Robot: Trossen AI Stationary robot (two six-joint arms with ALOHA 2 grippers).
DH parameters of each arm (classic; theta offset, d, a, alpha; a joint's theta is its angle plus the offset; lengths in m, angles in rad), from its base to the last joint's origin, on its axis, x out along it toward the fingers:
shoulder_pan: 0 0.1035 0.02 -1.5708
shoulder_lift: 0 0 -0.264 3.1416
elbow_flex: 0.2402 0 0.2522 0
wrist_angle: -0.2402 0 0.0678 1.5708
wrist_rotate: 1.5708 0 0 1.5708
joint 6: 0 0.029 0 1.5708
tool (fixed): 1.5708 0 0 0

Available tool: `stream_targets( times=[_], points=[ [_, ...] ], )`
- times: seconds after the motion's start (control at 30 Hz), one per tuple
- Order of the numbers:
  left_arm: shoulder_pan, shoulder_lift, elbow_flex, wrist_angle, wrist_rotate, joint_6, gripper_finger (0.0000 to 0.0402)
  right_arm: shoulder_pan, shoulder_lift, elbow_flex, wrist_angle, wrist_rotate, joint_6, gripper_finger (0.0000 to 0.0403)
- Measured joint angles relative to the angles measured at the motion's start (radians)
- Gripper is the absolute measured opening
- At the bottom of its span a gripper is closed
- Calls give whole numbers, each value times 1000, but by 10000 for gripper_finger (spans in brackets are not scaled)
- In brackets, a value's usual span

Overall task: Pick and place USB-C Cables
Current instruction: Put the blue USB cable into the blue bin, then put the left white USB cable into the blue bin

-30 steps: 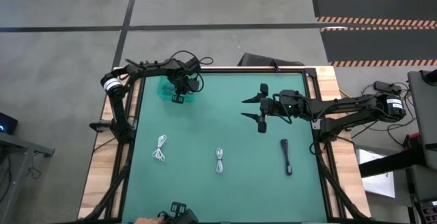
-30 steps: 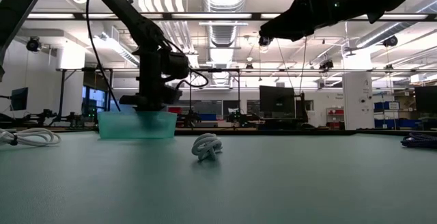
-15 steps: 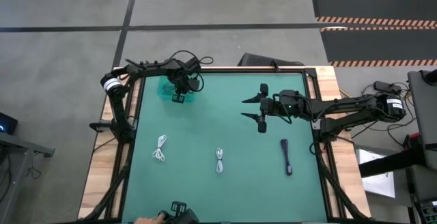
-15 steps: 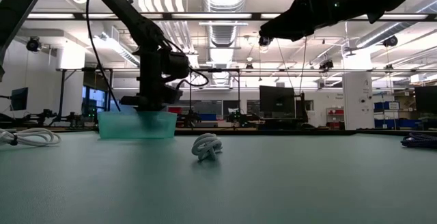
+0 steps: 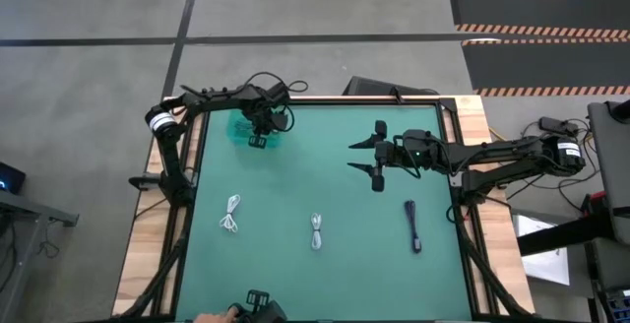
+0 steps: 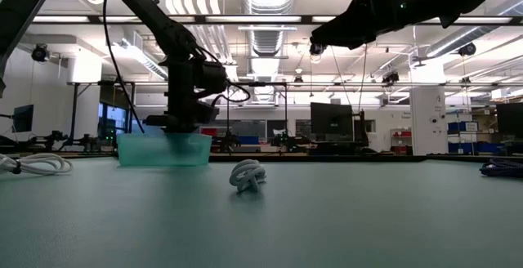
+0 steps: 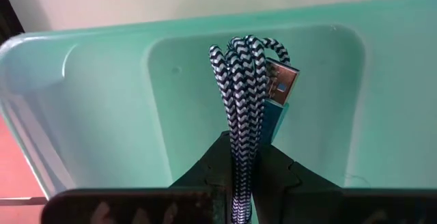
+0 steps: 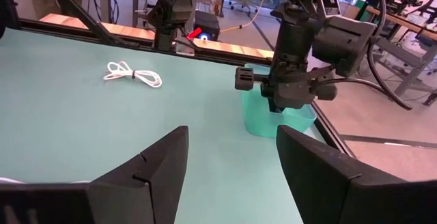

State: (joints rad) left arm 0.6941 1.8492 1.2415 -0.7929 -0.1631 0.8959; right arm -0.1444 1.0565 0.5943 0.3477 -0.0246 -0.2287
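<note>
Green tabletop [image 5: 325, 180] carries three loose cables. My left pincer [image 5: 257, 138] grips a braided cable [image 7: 244, 94] over the teal bin [image 7: 102, 108]. My right pincer [image 5: 377, 156] hovers wide open, empty.

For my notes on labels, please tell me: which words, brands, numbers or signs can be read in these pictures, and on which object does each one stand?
None can be read.
Braided cable held in the shut left gripper above the teal bin: no print visible on cable or plug.
Monitors in the room behind the table: too small and blurred to read.
Right gripper, open over the table: no marking.
</note>
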Motion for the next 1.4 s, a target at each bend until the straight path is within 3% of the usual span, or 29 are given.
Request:
stream_targets(
  times=[0.13, 0.53, 1.03, 1.4],
  points=[
    [0, 0, 0, 0, 0, -2, 23, 0, 0, 0, 0, 0, 0, 215],
    [0, 0, 14, 0, -11, -3, 97, 0, 0, 0, 0, 0, 0, 215],
    [-10, -64, 23, -2, -31, -34, 101, 0, 0, 0, 0, 0, 0, 215],
    [-72, -229, 18, -1, -32, -220, 101, 0, 0, 0, 0, 0, 9, 215]
  ],
)
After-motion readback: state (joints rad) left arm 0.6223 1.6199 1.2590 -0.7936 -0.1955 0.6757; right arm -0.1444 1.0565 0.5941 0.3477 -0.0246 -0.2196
